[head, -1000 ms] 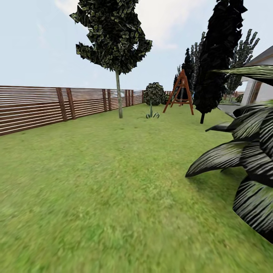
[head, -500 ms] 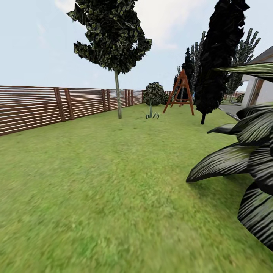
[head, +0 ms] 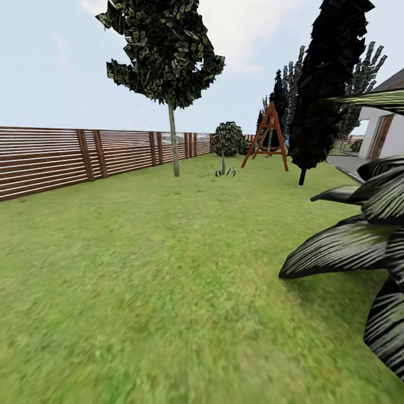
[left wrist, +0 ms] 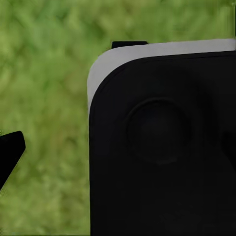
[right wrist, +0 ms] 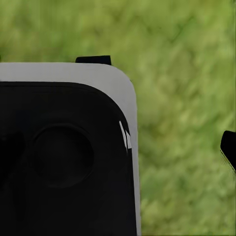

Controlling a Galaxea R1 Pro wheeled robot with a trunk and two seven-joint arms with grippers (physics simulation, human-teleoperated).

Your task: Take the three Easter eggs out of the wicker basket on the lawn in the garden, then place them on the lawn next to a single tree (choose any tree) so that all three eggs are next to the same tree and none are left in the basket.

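Wide lawn [head: 146, 269] of mottled green, running from the foreground to the tree [head: 173, 143]. Tree upright on a thin pale trunk, with a jagged dark crown, well away across the grass. Just behind the tree, a slatted brown fence [head: 50, 160], stretching off to its left and closing in the garden. Right of the tree, farther back, a small round shrub [head: 227, 139] with a low spiky plant [head: 225, 170] at its foot. Further right of the tree, a red-brown swing frame [head: 266, 137], then an all-black columnar tree [head: 325, 84]. Beyond that, a sliver of white house [head: 387, 126]. Far nearer than the tree, big striped dark leaves [head: 348, 247] hanging over the grass.

In both wrist views, blurred grass behind a dark rounded robot body [left wrist: 162, 142]. Left pincer [left wrist: 10, 155] and right pincer [right wrist: 228, 147] each seen as one dark tip at the frame edge; released or clenched, cannot tell.
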